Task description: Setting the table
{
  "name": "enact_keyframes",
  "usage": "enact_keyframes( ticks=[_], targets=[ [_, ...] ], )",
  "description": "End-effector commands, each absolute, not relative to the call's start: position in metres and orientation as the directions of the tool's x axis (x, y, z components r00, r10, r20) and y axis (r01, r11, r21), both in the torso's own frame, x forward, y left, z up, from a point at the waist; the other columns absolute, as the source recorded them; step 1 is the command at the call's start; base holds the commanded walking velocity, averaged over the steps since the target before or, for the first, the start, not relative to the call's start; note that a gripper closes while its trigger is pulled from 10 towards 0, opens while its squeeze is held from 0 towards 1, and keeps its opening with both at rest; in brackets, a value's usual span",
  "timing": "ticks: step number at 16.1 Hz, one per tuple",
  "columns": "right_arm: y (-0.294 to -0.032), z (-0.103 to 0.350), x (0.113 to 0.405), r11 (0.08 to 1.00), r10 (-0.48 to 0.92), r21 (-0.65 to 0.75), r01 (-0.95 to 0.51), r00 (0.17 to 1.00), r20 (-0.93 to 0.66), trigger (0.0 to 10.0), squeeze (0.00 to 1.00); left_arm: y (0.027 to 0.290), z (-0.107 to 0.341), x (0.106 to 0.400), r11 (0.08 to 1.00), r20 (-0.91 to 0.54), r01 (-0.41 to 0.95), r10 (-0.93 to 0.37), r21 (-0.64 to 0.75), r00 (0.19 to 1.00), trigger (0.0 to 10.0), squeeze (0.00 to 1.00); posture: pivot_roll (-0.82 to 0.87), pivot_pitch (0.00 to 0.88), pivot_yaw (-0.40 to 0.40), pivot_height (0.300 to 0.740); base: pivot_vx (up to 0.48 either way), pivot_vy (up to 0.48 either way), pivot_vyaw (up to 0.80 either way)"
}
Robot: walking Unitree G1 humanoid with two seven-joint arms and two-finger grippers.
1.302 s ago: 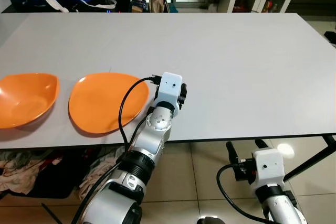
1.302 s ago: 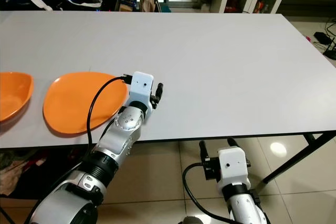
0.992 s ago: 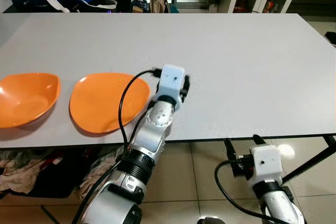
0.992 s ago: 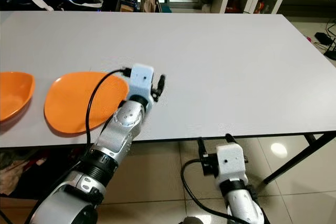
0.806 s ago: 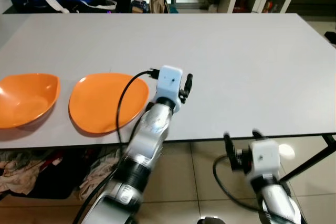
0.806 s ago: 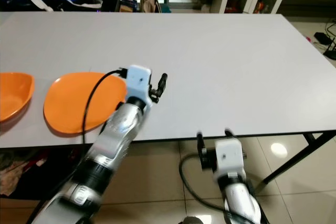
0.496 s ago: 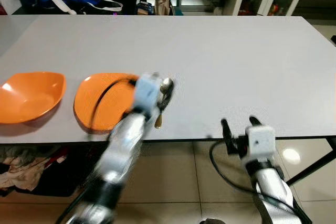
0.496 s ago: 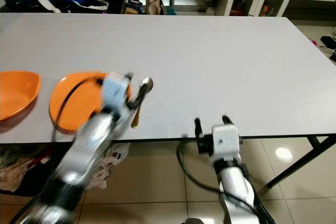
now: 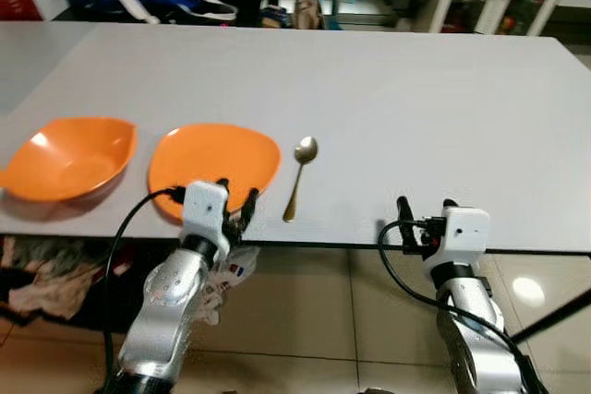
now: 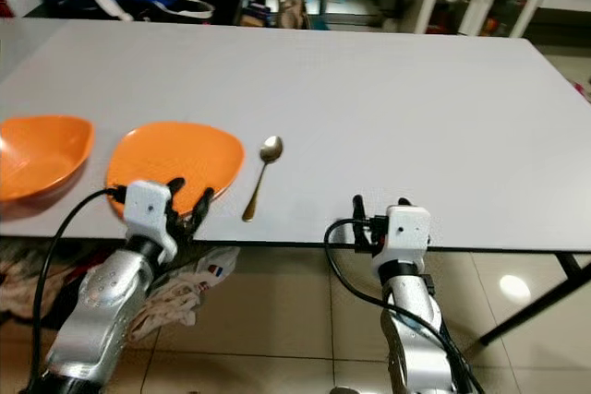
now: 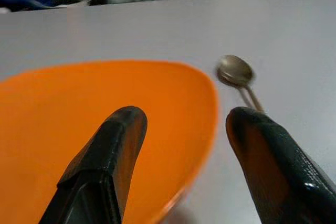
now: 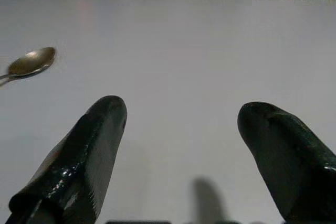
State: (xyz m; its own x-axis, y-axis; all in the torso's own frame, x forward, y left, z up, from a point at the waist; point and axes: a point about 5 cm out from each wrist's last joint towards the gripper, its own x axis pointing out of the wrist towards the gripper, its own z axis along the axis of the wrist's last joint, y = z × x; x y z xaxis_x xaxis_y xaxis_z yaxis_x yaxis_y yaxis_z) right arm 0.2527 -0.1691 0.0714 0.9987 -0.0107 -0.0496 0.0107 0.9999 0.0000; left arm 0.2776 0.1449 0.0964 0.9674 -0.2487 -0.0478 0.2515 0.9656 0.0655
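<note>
The spoon [image 9: 298, 175] lies on the table [image 9: 434, 108] just right of the orange plate [image 9: 214, 165]; the orange bowl [image 9: 72, 156] sits left of it. This setting looks complete. The left gripper [image 9: 235, 214] and right gripper [image 9: 424, 220], both open and empty, hover at the near edge. The left wrist view shows the plate rim between the fingers [image 11: 107, 150].

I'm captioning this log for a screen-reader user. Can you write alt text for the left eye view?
A gold spoon lies on a grey table, just right of an orange plate, with an orange bowl further left. At the near edge, the open left gripper sits at the plate's rim, and the open right gripper waits to the right.
</note>
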Motion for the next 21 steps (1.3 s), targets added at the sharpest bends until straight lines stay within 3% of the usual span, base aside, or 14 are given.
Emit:
enact_keyframes(
  ticks=[1, 7, 13, 21],
  targets=[
    [-0.171, 0.071, 0.253, 1.000, -0.006, 0.006, 0.006, 0.999, -0.036, 10.0, 0.00, 0.141, 0.099, 0.283, 0.967, -0.049, 0.244, -0.241, 0.068, 0.969, 10.0, 0.00, -0.02, 0.000, 0.012, 0.731, 0.000, 0.000, 0.00],
    [-0.174, 0.067, 0.247, 1.000, -0.023, 0.002, 0.023, 0.999, -0.031, 10.0, 0.00, 0.124, 0.110, 0.290, 0.951, -0.013, 0.293, -0.293, 0.103, 0.956, 10.0, 0.00, -0.05, 0.000, 0.037, 0.731, -0.044, 0.000, 0.00],
    [-0.172, 0.063, 0.246, 1.000, -0.020, -0.002, 0.020, 0.999, -0.034, 10.0, 0.00, 0.120, 0.118, 0.292, 0.940, 0.026, 0.311, -0.317, 0.142, 0.948, 10.0, 0.00, -0.05, 0.000, 0.039, 0.731, -0.299, 0.378, 0.00],
    [-0.173, 0.057, 0.233, 1.000, -0.026, -0.012, 0.025, 0.998, -0.053, 10.0, 0.00, 0.121, 0.106, 0.312, 0.955, -0.059, 0.293, -0.290, 0.052, 0.955, 10.0, 0.00, -0.07, 0.000, 0.049, 0.731, 0.000, 0.441, 0.00]
  ],
)
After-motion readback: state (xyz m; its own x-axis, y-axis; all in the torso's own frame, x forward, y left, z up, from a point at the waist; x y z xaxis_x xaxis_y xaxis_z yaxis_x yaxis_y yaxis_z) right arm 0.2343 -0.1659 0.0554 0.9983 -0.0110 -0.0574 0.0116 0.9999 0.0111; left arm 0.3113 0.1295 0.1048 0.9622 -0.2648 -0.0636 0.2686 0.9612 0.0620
